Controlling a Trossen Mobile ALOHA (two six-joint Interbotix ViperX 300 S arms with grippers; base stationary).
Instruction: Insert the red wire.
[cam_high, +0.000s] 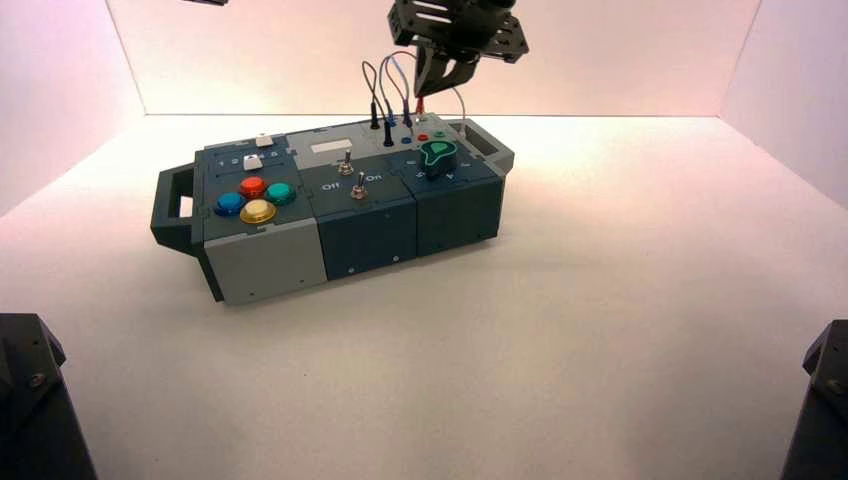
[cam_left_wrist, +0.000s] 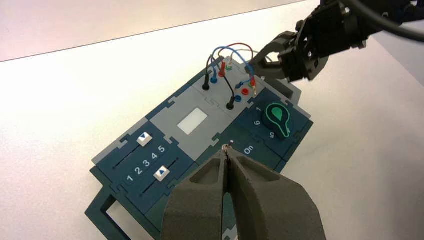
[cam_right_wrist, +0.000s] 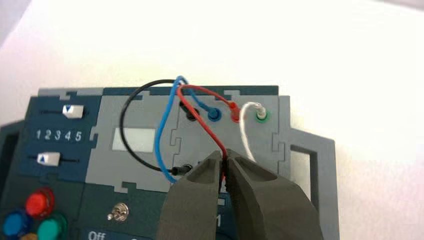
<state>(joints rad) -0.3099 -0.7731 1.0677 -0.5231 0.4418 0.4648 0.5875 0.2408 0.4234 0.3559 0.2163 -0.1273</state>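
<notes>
The red wire (cam_right_wrist: 200, 121) runs from a red plug (cam_right_wrist: 233, 111) seated in the box's far row of sockets, loops up, and drops between the fingers of my right gripper (cam_right_wrist: 223, 157), which is shut on it. In the left wrist view my right gripper (cam_left_wrist: 260, 62) holds the wire's free red plug (cam_left_wrist: 252, 81) tip-down just above the red socket (cam_left_wrist: 245, 91), apart from it. From above, that plug (cam_high: 421, 103) hangs below the right gripper (cam_high: 432, 88) at the box's back right. My left gripper (cam_left_wrist: 227, 152) is shut and empty, hovering over the box near the "On" lettering (cam_left_wrist: 248, 149).
The box (cam_high: 270, 255) stands angled on the white table. It carries a green knob (cam_left_wrist: 278, 117), two sliders (cam_left_wrist: 145, 139), toggle switches (cam_high: 346, 165) and coloured buttons (cam_high: 253, 198). Black (cam_right_wrist: 122, 125), blue (cam_right_wrist: 162, 130) and white (cam_right_wrist: 243, 132) wires loop over the socket panel.
</notes>
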